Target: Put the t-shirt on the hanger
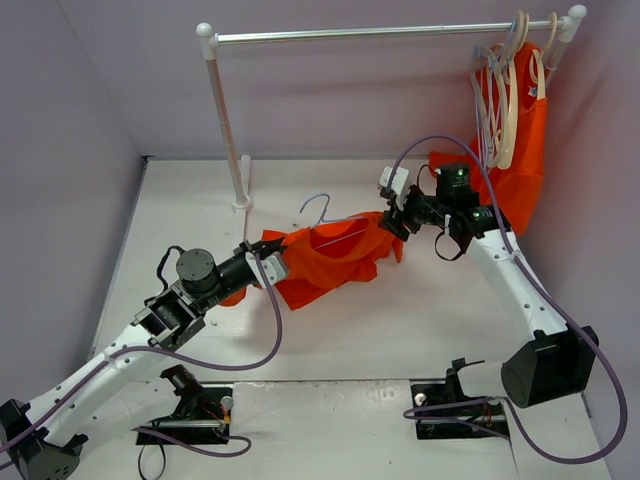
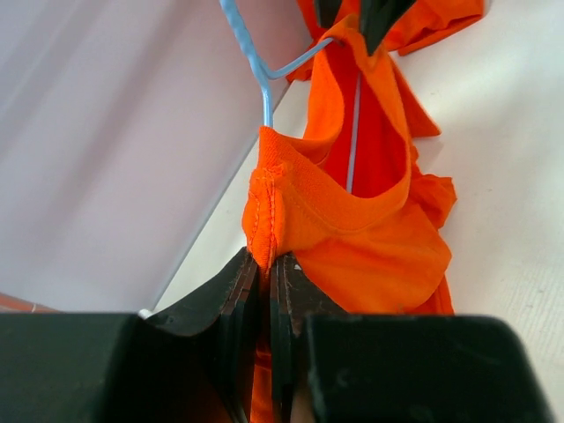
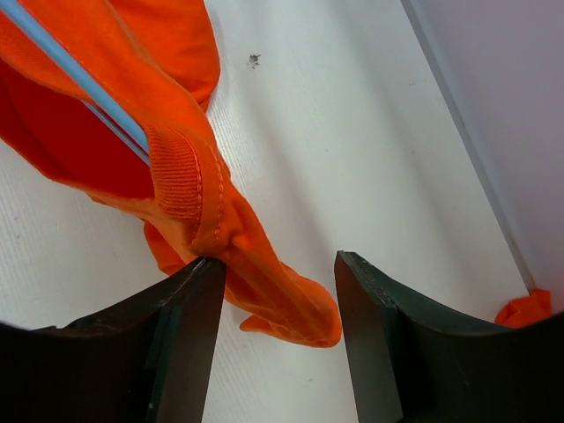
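- The left hand (image 2: 264, 257) is pressed together. It pinches the ribbed neck edge of the orange t-shirt (image 1: 330, 255), and the seam stands up right at its tips.
- Just past the left hand's tips, the thin blue hanger (image 2: 249, 53) comes up out of the neck hole. Another bit of its wire runs on inside the cloth, away from the hand.
- The t-shirt hangs bunched and stretched above the white counter (image 1: 400, 330), between the two hands. The hanger is partly inside it, and the hook pokes out on the far side.
- The right hand (image 3: 278, 264) is half open. A folded edge of the t-shirt lies between its fingers (image 3: 189, 335) and touches one of them. The other finger is apart from the cloth, with white counter showing in the gap.
- Just ahead of the right hand, the hanger wire slips out from under a ribbed hem.
- On one side of the left hand, the counter's edge meets the pale wall (image 2: 106, 132). On the other side there is open counter.
- Ahead of the right hand, open counter runs on to the wall edge.
- Behind the right hand stands a rack (image 1: 380, 33) with cream hangers (image 1: 510, 100) and another orange cloth (image 1: 525, 150) hanging.
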Tool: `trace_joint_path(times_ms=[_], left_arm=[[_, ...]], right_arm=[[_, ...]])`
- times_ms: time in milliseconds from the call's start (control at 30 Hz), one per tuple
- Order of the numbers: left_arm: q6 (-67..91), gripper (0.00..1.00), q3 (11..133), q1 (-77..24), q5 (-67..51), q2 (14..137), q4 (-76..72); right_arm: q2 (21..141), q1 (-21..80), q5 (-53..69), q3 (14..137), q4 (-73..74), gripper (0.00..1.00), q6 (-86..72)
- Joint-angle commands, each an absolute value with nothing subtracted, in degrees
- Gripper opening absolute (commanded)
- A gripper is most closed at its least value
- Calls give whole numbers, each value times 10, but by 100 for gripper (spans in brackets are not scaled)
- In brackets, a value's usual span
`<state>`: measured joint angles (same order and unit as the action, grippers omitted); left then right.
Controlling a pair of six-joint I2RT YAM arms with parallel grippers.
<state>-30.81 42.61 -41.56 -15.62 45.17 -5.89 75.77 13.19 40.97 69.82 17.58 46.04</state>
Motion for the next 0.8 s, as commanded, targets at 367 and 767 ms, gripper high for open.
trace_joint_path(times_ms=[367,767], left_arm=[[-299,0,483,-417,-232,456,-90],[-298,0,495,-417,-246,460,-84]], right_arm=[[737,149,506,702,124,40,459],[744,179,496,696,116,48,461]])
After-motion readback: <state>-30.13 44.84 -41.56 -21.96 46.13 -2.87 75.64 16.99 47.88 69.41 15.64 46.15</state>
